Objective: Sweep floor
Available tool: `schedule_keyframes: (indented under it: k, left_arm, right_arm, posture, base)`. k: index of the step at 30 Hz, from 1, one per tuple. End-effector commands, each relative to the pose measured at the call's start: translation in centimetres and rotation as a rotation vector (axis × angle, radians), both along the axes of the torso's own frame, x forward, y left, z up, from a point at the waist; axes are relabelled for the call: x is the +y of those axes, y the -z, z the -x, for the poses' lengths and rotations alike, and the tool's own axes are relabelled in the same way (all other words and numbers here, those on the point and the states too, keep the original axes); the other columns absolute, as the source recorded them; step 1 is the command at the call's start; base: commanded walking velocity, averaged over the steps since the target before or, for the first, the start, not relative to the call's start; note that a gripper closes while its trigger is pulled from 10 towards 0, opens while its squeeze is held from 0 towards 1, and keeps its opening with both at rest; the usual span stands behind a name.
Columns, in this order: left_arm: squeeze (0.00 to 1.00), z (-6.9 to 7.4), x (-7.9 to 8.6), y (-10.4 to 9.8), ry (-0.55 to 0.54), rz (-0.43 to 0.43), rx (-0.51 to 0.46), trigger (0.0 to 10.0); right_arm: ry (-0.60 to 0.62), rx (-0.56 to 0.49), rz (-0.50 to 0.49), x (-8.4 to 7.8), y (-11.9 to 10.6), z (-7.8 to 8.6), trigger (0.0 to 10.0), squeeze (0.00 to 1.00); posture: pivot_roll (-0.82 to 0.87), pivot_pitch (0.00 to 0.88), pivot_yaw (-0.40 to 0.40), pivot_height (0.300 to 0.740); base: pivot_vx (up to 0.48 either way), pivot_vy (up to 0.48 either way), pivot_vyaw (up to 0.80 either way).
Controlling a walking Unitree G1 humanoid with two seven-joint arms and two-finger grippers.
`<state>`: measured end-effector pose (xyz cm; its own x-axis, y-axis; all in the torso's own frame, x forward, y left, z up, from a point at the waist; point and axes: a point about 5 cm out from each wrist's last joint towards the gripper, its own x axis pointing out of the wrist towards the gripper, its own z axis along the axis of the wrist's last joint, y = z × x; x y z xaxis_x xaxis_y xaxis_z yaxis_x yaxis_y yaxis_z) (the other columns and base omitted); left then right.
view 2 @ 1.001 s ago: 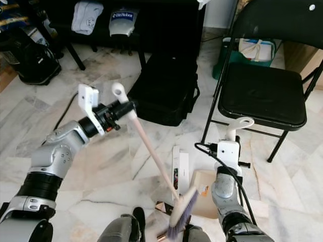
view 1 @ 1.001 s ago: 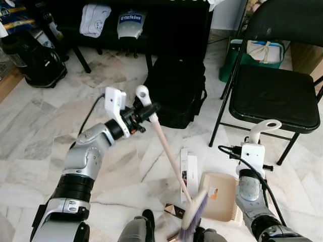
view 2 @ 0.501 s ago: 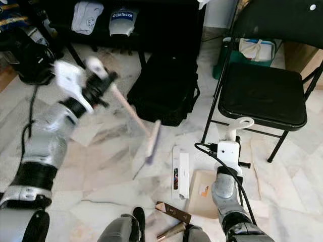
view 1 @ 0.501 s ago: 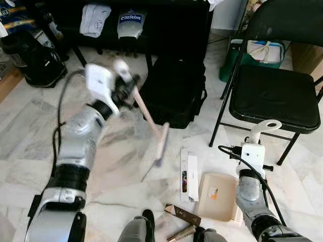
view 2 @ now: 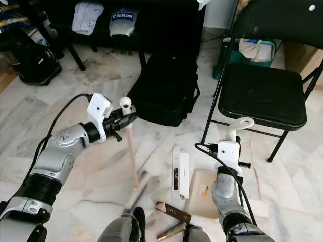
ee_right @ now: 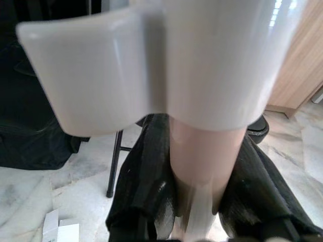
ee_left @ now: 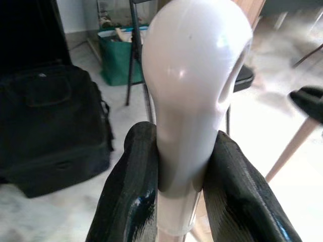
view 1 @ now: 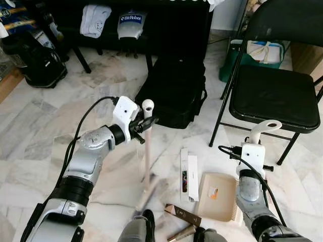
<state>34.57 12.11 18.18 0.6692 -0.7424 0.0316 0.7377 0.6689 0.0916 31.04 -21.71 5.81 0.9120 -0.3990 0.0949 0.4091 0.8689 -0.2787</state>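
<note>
My left gripper (view 1: pixel 143 124) is shut on the white top end of a broom (view 1: pixel 147 151), its black fingers (ee_left: pixel 132 176) on either side of the handle. The pale handle stands almost upright, and the blurred brush head (view 1: pixel 143 193) is low by the floor, left of the litter. Litter lies on the marble floor: a white box (view 1: pixel 189 174), a brown wrapper (view 1: pixel 182 214) and a tan tube (view 1: pixel 181 233). My right gripper (ee_right: pixel 202 199) is shut on the upright handle (view 1: pixel 264 128) of a beige dustpan (view 1: pixel 218 197), which rests on the floor right of the white box.
A black bag (view 1: pixel 176 88) lies just beyond the broom. A black folding chair (view 1: pixel 275 93) stands at the right with a green bag (view 1: pixel 236 56) behind it. A black appliance (view 1: pixel 33 58) sits at the far left. My feet (view 1: pixel 136 229) are at the bottom edge.
The broom swung up and left away from the dustpan, then came back down. The handle is now near upright and the brush is left of the litter. The right arm and dustpan stayed still.
</note>
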Motion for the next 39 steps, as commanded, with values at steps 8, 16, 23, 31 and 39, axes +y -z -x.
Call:
schedule_keyframes:
  k: [8, 16, 23, 31, 39]
  left_arm:
    - [0.00, 0.6, 0.8, -2.2, 0.060, 0.254, 0.042, 10.0]
    - [0.00, 0.9, 1.1, -3.4, 0.085, 0.354, 0.058, 10.0]
    - [0.00, -0.1, 2.4, -5.0, -0.071, 0.384, -0.044, 10.0]
    - [0.00, -1.5, 4.3, -5.5, -0.334, 0.282, -0.182, 10.0]
    - [0.00, -1.4, 4.8, -3.7, -0.426, 0.236, -0.205, 10.0]
  right_arm:
    - [0.001, 0.043, 0.010, -0.1, 0.8, 0.5, 10.0, 0.00]
    - [-0.001, 0.045, 0.008, 0.0, 0.8, 0.5, 10.0, 0.00]
    - [0.001, 0.044, 0.008, 0.0, 0.8, 0.5, 10.0, 0.00]
    - [0.004, 0.045, 0.007, 0.0, 0.9, 0.5, 10.0, 0.00]
    - [0.038, 0.027, 0.051, -1.2, 0.6, 0.8, 10.0, 0.00]
  posture:
    - [0.19, 0.224, 0.095, 0.740]
    - [0.19, 0.225, 0.094, 0.740]
    - [0.19, 0.223, 0.098, 0.740]
    - [0.18, 0.212, 0.103, 0.740]
    - [0.17, 0.180, 0.101, 0.740]
  base:
    - [0.000, 0.000, 0.00]
    - [0.000, 0.000, 0.00]
    - [0.000, 0.000, 0.00]
    - [0.000, 0.000, 0.00]
    - [0.000, 0.000, 0.00]
